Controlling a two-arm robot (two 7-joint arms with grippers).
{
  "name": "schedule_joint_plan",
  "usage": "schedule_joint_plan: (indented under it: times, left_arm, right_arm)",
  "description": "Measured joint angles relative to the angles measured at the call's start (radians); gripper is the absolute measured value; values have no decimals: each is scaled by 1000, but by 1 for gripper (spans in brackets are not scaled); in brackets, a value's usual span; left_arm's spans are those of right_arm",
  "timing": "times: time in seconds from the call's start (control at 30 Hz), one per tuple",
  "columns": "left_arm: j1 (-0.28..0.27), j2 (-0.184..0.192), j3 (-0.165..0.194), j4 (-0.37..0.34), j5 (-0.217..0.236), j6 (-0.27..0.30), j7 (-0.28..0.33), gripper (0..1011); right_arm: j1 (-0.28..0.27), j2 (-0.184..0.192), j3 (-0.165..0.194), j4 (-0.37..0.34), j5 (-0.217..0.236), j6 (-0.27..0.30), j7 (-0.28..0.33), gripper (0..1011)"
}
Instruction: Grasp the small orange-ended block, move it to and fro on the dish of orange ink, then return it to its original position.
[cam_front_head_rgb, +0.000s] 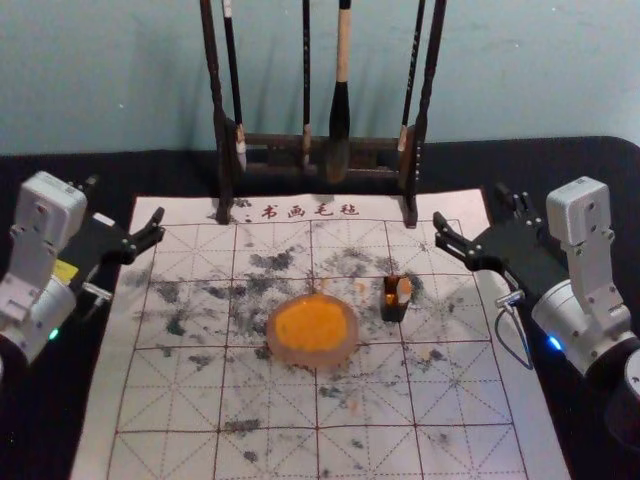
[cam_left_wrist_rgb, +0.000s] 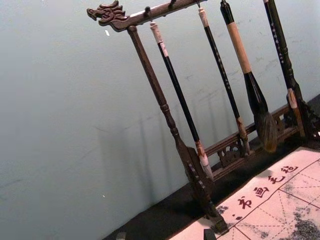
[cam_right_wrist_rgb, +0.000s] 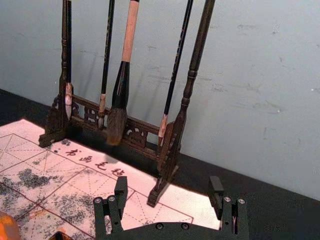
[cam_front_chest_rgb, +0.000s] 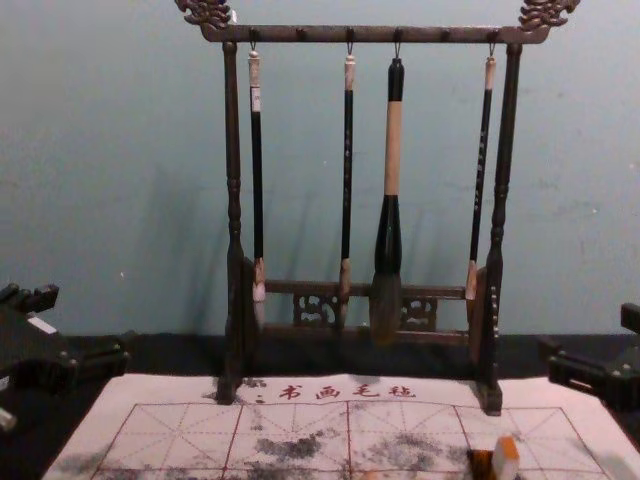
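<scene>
The small orange-ended block (cam_front_head_rgb: 404, 290) leans in a dark little holder (cam_front_head_rgb: 393, 311), right of the round dish of orange ink (cam_front_head_rgb: 300, 357). Its pale side and orange top show in the chest view, block (cam_front_chest_rgb: 507, 460). My left gripper (cam_front_head_rgb: 122, 208) hovers at the mat's left edge, open and empty; its fingertips show low in its wrist view, gripper (cam_left_wrist_rgb: 165, 235). Over the mat's right edge is my right gripper (cam_front_head_rgb: 480, 218), apart from the block. Its own wrist view shows this gripper (cam_right_wrist_rgb: 168, 185) with fingers spread and nothing between them.
A dark wooden rack (cam_front_head_rgb: 270, 142) with several hanging brushes stands at the mat's back edge, between the two grippers. The ink-stained white calligraphy mat (cam_front_head_rgb: 170, 400) lies on a black cloth (cam_front_head_rgb: 100, 160). A wall rises behind.
</scene>
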Motion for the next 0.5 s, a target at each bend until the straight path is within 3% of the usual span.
schedule_joint_plan:
  times: [0.5]
  left_arm:
    - [0,0,0,0,0,0,0,1002]
  right_arm:
    - [0,1,0,-1,1,0,0,1000]
